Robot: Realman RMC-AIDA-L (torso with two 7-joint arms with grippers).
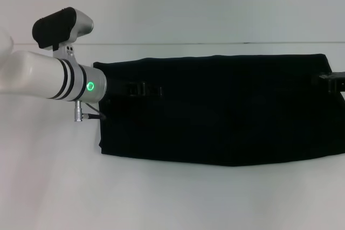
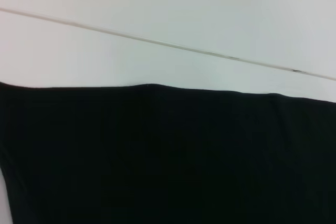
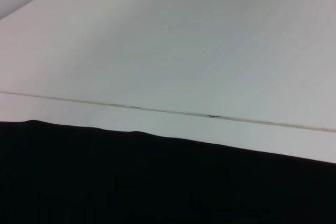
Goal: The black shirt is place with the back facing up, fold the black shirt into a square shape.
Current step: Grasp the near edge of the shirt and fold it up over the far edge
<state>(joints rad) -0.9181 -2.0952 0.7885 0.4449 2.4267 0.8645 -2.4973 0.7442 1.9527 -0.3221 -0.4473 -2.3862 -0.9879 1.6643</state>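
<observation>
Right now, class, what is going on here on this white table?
A two-armed robot is folding a large plain black fabric shirt, which lies on the white table as a long horizontal band, not yet a square. The left gripper is over the shirt's left end, and the right gripper is at its right end. No lettering shows.

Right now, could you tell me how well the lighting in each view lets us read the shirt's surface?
Head view: even bright light, but the black shirt reads as one flat dark mass with no visible folds, and the left gripper and right gripper nearly vanish against it. Left wrist view: only the cloth's edge shows against the pale table. Right wrist view: likewise, an unbroken dark area.
</observation>
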